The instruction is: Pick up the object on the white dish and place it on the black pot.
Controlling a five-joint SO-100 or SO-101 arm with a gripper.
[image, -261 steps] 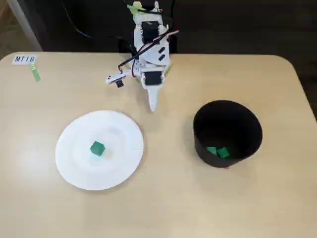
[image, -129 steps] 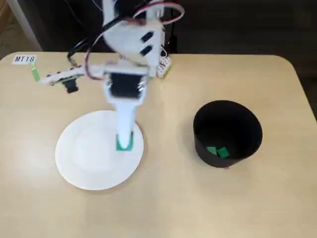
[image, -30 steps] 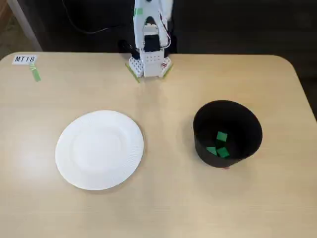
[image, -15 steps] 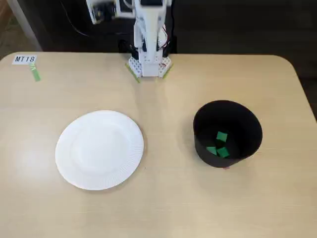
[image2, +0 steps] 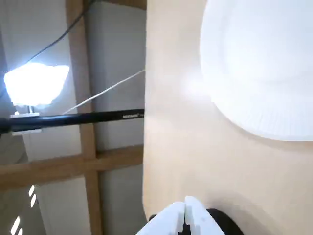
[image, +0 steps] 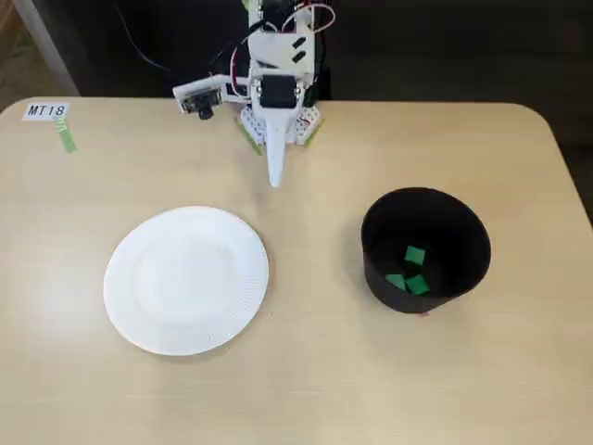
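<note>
The white dish [image: 186,279] lies on the left half of the table and nothing lies on it. The black pot [image: 425,248] stands at the right. Three small green cubes lie inside it: one [image: 414,255] further back and two [image: 396,281] [image: 418,286] nearer the front. My gripper [image: 275,176] is shut and empty, folded back near the arm's base at the far edge, apart from both dish and pot. In the wrist view the shut fingertips [image2: 185,215] show at the bottom, the dish [image2: 259,63] at upper right, and a dark bit of the pot [image2: 222,225] behind the fingers.
The arm's base [image: 278,116] stands at the middle of the far table edge, with a small camera [image: 199,97] sticking out to its left. A label reading MT18 [image: 46,110] and a strip of green tape [image: 67,139] are at the far left corner.
</note>
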